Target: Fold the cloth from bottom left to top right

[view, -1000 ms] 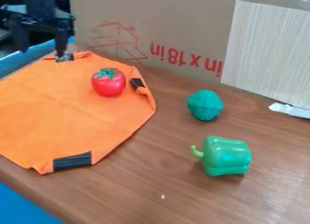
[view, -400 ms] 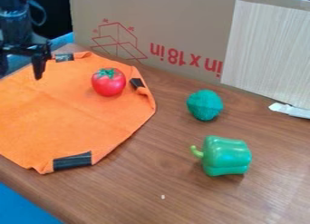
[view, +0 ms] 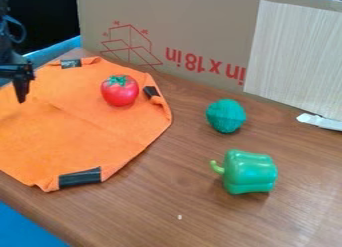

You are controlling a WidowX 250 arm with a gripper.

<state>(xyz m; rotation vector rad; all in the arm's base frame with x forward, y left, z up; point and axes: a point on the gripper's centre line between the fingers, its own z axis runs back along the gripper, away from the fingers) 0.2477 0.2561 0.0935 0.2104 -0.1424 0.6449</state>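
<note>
The black gripper (view: 16, 73) is at the left edge of the camera view, above the upper left part of the orange cloth (view: 73, 128). It is open: one finger points down over the cloth, and nothing is beside that finger as far as the view's edge. The cloth lies spread over the left half of the table, its left end cut off by the view. Black patches show at its top, right and bottom edges, and the right edge is rumpled. A red tomato (view: 120, 92) rests on the cloth's upper right part.
To the right of the cloth, a teal ball-shaped object (view: 226, 115) and a green pepper (view: 248, 172) stand on the brown table (view: 167, 203). A cardboard box wall (view: 200, 26) rises along the back, with a pale panel (view: 294, 56) and a white item (view: 320, 121) at right.
The gripper has moved left and toward the camera, from the cloth's top patch to the left edge of the view. Cloth, tomato and the other objects look the same.
</note>
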